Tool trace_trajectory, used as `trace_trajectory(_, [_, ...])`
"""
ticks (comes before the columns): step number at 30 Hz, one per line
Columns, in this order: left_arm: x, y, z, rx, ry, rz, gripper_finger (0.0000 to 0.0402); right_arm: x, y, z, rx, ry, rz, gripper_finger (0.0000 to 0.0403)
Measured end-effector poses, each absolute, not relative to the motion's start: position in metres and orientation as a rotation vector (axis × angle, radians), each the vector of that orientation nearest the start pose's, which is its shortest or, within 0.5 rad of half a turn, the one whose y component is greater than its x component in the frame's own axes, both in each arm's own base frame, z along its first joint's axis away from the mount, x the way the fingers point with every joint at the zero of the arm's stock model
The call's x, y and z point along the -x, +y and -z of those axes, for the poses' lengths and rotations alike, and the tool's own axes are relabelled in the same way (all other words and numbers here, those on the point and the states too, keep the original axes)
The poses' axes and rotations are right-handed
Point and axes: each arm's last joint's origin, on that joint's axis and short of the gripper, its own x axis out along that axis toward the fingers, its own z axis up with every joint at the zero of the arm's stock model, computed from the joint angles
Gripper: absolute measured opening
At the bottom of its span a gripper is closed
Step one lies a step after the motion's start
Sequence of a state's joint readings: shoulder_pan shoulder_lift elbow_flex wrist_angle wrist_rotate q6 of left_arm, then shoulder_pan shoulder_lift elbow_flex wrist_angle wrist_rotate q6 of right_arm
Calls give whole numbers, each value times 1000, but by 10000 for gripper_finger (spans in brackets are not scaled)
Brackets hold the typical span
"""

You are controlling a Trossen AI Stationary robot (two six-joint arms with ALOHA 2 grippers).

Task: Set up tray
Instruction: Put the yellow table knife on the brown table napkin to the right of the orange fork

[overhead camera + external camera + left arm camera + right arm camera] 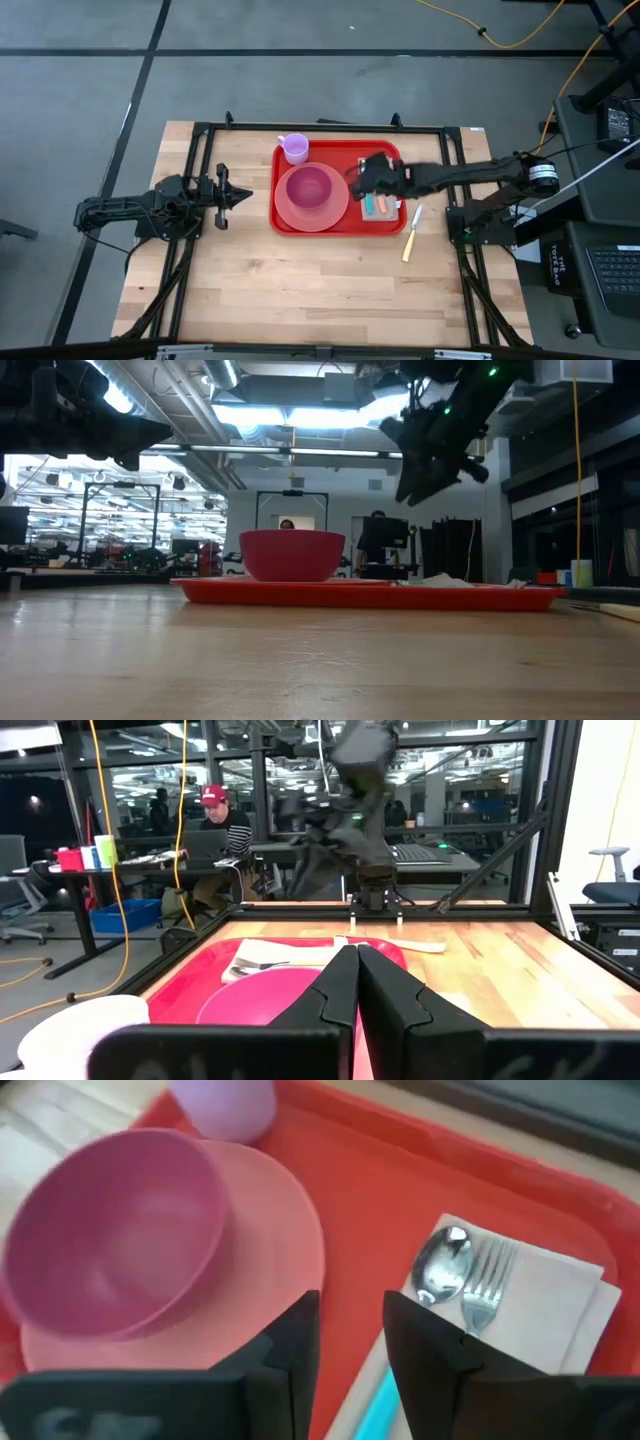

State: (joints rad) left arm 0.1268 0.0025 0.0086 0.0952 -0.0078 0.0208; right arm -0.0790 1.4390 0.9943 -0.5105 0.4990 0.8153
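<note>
I have the large flat red plastic tray (340, 222) lying in the middle of the table, toward its far edge, long side across, which puts it within reach of both arms. On its left half sits a round pink plate (312, 213) with a deeper pink bowl (310, 186) nested on it, stacked as a place setting would be. A small lilac plastic cup (295, 148) stands at the tray's far left corner, close to the plate; from above it seems to straddle the rim, and I cannot tell whether it is fully inside.

On the right half lies a folded pale paper napkin (540, 1295) with a metal spoon (441, 1266) and a metal fork (487, 1285) side by side on top, bowl and tines pointing the same way. The napkin keeps the cutlery off the bare plastic and in a tidy group.

My right gripper (375, 182) hangs over that napkin area, above the tray rather than on it. Its jaws stand partly apart and I see nothing between them, so I judge it empty, poised over the cutlery.

Just off the tray's right edge, on the bare wood, lies a pale yellow knife-like utensil (411, 234). I take it for the one piece yet to join the napkin.

My left gripper (228, 196) waits beside the tray's left edge, fingers pressed shut, holding nothing.
</note>
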Motion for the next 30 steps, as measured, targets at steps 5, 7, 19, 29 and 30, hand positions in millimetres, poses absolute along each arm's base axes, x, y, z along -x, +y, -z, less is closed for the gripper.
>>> trace_trajectory(5, [-96, 12, -175, -27, -100, -136, 4, -289, 2, -234, -388, 611, 883, 116])
trace_trajectory(7, [-96, 12, -175, -27, -99, -136, 4, -290, 16, -231, -352, 604, 869, 116])
trace_trajectory(19, [-96, 13, -175, -27, -99, -136, 4, -276, 79, -227, -467, 613, 743, 116])
trace_trajectory(29, [-96, 12, -176, -1, -108, -134, 4, -253, 95, -223, -808, 899, 774, 116])
trace_trajectory(30, [-96, 12, -176, -1, -108, -134, 4, -250, 97, -222, -813, 931, 786, 116])
